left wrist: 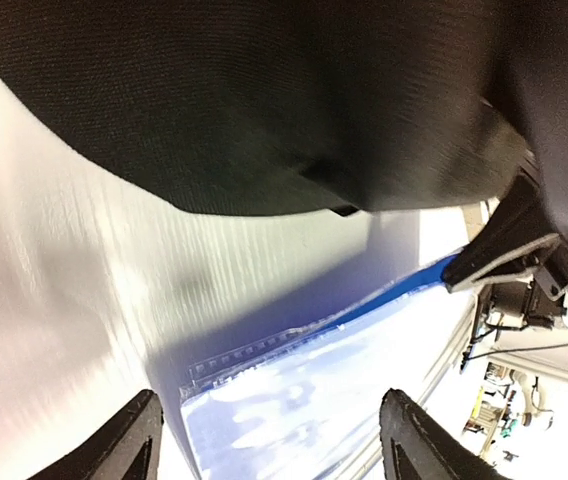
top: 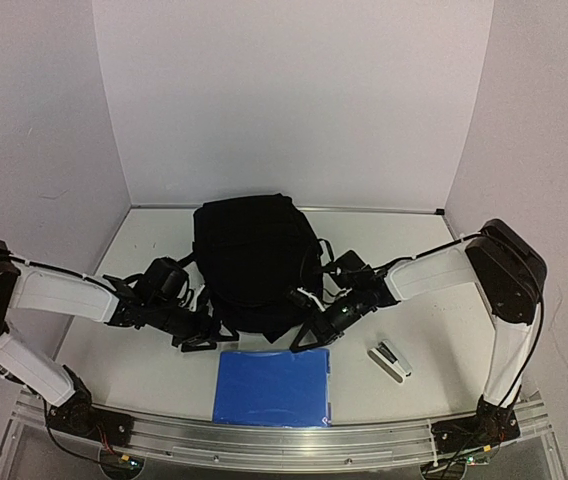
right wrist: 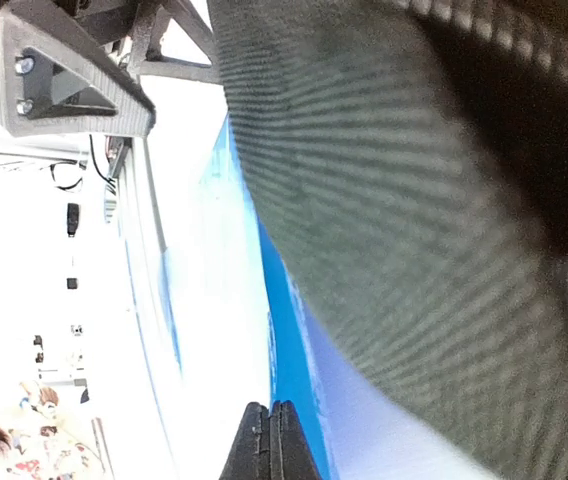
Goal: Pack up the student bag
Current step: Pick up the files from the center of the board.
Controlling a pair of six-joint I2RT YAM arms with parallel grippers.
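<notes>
The black soft fabric backpack point(top: 254, 255) lies mid-frame in the overhead view. Its long axis runs top to bottom of the frame, and its strapped lower end faces the flat blue plastic folder point(top: 272, 388) just below. The grippers flank that end, probably to open it: the left gripper point(left wrist: 269, 425) is spread and empty, the right gripper point(right wrist: 269, 430) pinched together on the folder's edge.

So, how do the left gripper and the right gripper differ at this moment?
The left gripper stands open, fingers wide apart with nothing between; the right gripper is shut, fingers pressed together on the blue folder's edge. The left gripper is at the black backpack's left side, the right gripper at its right side. Both are low by the backpack's near edge, with the blue folder in their wrist views.
</notes>
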